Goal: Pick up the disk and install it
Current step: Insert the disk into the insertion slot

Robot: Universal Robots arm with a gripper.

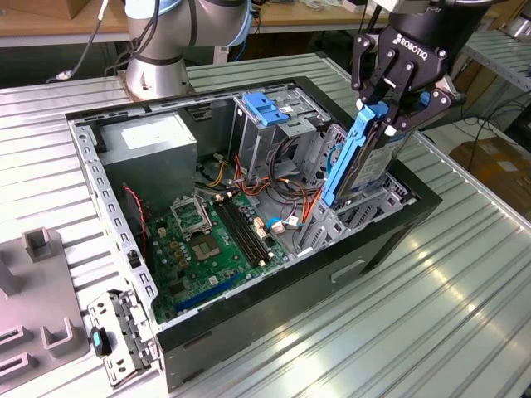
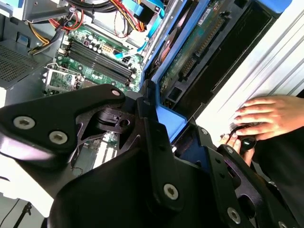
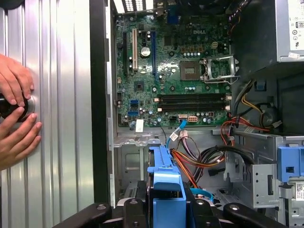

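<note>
Gripper [image 1: 393, 114] is clamping the one disk [image 1: 365, 162], tilted, its lower end sitting inside the one open case [image 1: 249, 319], 2 o'clock of the motherboard [image 1: 207, 240].

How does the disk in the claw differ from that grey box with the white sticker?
The disk is slim and blue-framed; the box is bulky and plain grey. The disk stands tilted on edge, clamped by the gripper; the box lies flat in a corner of the case. Both are rectangular metal.
</note>
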